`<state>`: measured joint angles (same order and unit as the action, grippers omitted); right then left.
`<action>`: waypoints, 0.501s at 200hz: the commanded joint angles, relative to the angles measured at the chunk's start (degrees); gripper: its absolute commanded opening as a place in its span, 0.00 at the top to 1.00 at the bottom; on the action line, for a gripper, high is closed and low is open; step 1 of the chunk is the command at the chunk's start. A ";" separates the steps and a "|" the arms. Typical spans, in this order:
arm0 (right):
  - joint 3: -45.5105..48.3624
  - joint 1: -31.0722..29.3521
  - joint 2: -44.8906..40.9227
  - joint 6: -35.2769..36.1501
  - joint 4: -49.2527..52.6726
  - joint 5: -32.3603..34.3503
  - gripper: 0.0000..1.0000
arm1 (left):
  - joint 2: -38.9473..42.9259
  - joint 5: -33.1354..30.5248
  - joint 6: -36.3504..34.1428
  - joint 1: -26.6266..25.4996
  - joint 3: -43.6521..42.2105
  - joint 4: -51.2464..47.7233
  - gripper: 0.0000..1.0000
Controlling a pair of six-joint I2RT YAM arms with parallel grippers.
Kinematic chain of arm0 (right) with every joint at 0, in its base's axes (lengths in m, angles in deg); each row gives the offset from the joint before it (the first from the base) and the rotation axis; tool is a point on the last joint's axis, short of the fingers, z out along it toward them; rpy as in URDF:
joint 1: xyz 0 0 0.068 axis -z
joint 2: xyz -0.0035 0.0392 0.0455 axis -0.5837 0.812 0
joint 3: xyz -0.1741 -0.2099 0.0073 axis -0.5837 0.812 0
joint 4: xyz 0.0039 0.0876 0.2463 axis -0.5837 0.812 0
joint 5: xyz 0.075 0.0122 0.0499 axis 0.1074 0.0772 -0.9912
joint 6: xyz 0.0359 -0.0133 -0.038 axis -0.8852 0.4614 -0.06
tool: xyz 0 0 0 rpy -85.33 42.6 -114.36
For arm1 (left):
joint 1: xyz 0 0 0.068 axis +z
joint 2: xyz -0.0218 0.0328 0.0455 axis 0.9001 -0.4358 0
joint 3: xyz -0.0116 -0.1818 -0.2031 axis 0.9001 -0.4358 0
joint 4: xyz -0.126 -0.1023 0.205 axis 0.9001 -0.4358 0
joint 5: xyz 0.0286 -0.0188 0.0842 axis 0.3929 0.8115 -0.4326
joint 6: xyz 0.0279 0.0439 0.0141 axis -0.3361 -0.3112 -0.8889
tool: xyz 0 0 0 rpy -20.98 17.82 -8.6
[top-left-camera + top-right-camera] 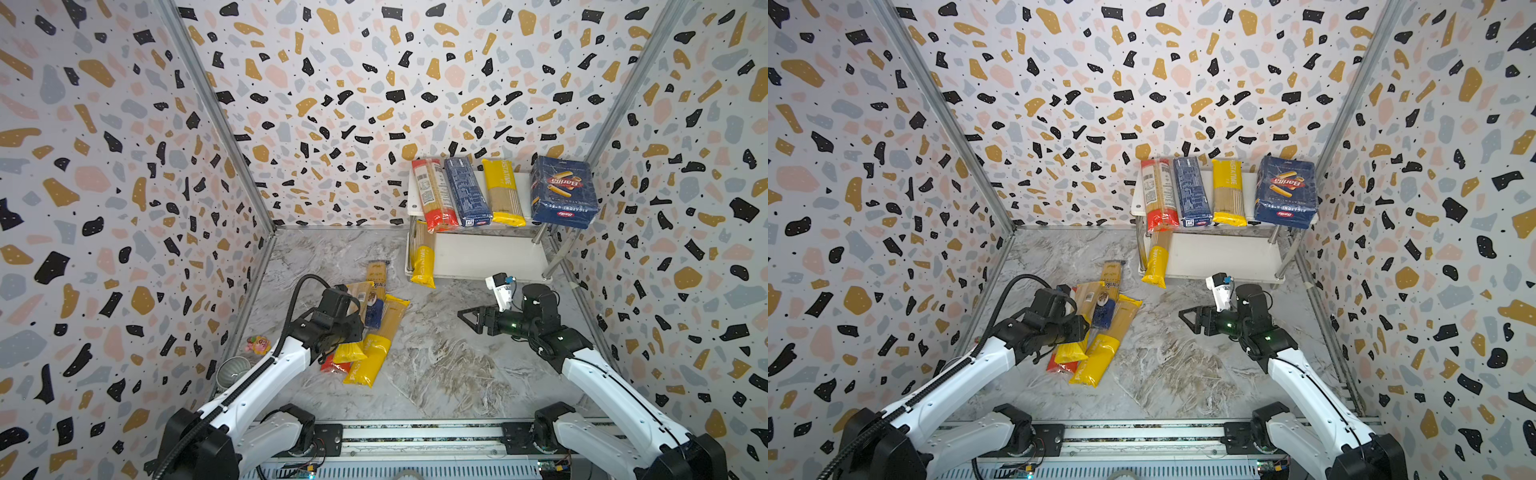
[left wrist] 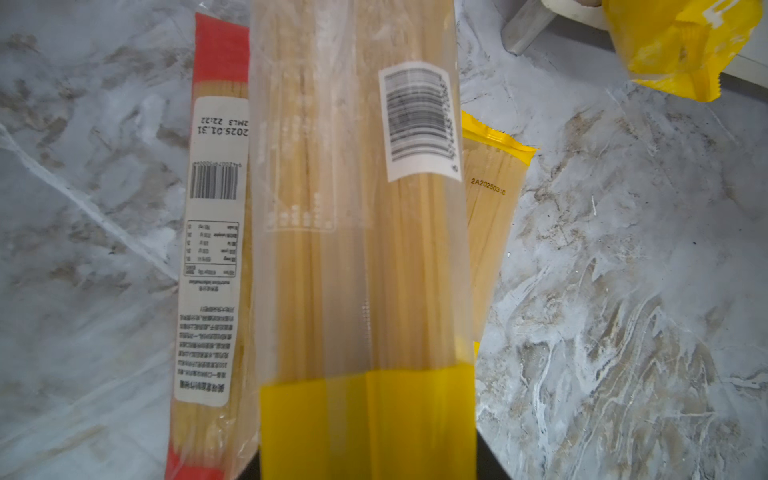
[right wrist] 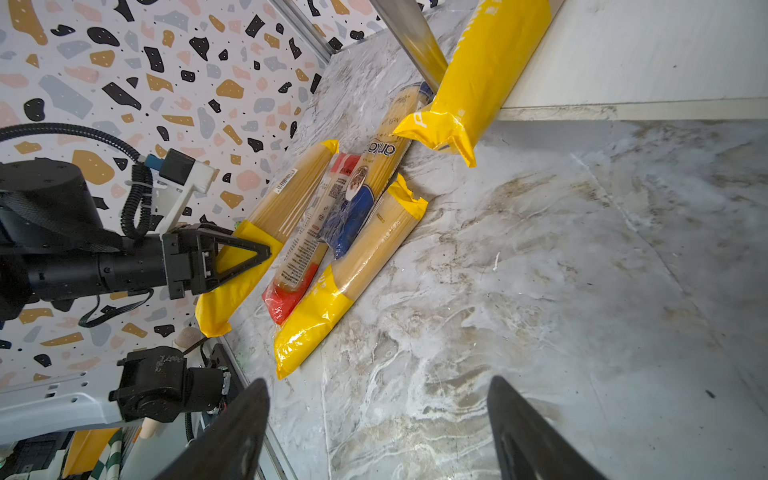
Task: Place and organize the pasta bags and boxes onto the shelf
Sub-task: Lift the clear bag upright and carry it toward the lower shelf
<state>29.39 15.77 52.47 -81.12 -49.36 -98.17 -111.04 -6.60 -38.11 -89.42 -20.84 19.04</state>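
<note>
The shelf stands at the back right. Its top board carries a red-ended bag, the narrow blue box, a yellow bag and the wide Barilla box. Another yellow bag juts out of the lower tier at its left end. Several bags lie piled on the floor. My left gripper is shut on a yellow-ended bag from that pile, which fills the space between the jaws. My right gripper stands open and empty above bare marble.
A grey cup and a small pink toy sit by the left wall. Patterned walls close in three sides. The arms' base rail runs along the front. The shelf's chrome leg stands near the jutting bag.
</note>
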 commanded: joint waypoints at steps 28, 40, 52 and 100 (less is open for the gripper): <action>-2.23 0.24 -2.09 0.13 1.53 -1.28 0.18 | 4.28 4.77 1.95 -5.20 2.24 6.74 1.00; -1.84 0.60 -2.82 0.04 2.06 -1.21 0.18 | 4.62 4.38 3.09 -7.37 3.22 7.26 1.00; -1.47 1.11 -3.80 0.04 2.84 -0.92 0.18 | 4.68 4.04 4.27 -9.64 4.16 8.07 1.00; -1.80 3.82 -9.34 0.94 8.96 1.12 0.18 | 1.16 -0.95 7.69 -20.05 7.95 11.82 1.00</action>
<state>29.37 18.46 46.55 -81.01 -45.14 -98.22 -109.33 -4.74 -32.60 -105.49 -18.06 19.94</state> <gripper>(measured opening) 0.824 0.424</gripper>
